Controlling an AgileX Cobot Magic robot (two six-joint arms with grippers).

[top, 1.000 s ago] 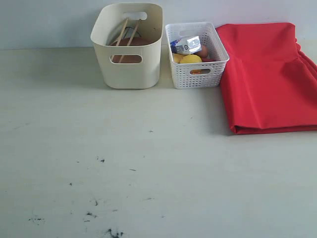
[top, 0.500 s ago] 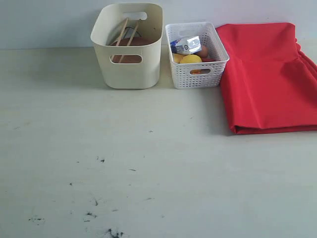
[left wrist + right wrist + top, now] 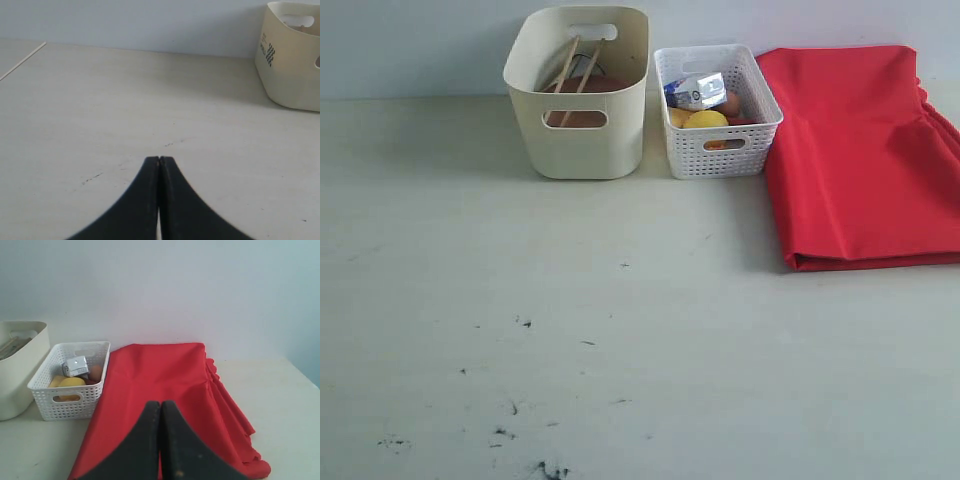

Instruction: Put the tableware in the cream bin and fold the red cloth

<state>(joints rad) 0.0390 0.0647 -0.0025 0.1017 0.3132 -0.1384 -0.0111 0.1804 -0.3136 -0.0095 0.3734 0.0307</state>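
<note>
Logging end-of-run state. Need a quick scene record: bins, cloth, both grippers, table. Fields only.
cream bin: upright at the table's far side; chopsticks lean inside, brown plate shows through the handle cutout
white basket: beside the bin; holds milk carton, lemon, egg
red cloth: folded, lying flat next to the basket
left gripper: shut, empty, over bare table
right gripper: shut, empty, facing the cloth
table: dark scuff marks near the front
</note>
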